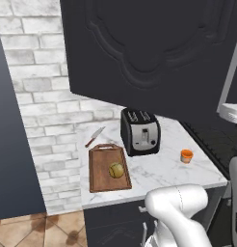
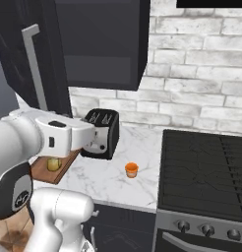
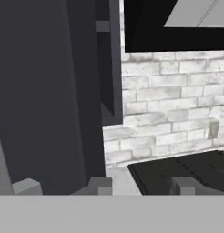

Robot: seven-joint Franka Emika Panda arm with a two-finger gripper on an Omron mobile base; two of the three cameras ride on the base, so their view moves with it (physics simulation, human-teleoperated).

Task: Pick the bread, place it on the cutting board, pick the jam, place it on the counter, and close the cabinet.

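Sitting on the reddish-brown wooden cutting board (image 1: 107,170), the bread (image 1: 116,170) is showing as a small round yellowish-tan bun, resting toward the board's near right part. The board is a rectangle with a raised rim and a handle cutout at its far end, and it is lying flat on the counter (image 1: 159,169), a white marble slab with faint grey veins. Just beyond the board, a knife (image 1: 95,136) with a reddish handle and a pale blade is lying at a slant. A boxy toaster (image 1: 140,131), glossy black with a brushed silver face and two slots on top, is standing just right of the board. The jam (image 1: 187,156), a tiny orange jar, is standing upright on the marble, well apart from the toaster, near the black ribbed stovetop (image 2: 206,170). Above, the cabinet (image 2: 101,42) is hanging open, its dark door (image 1: 149,53) swung out and bearing an ornate raised panel; the long grey bar handle (image 2: 35,66) is running down its edge in the right base view. The wall is made of rough whitish brick (image 2: 196,74). The gripper (image 3: 141,184) is showing its blocky finger tips close beside the smooth dark door, spread apart with nothing seen between them.
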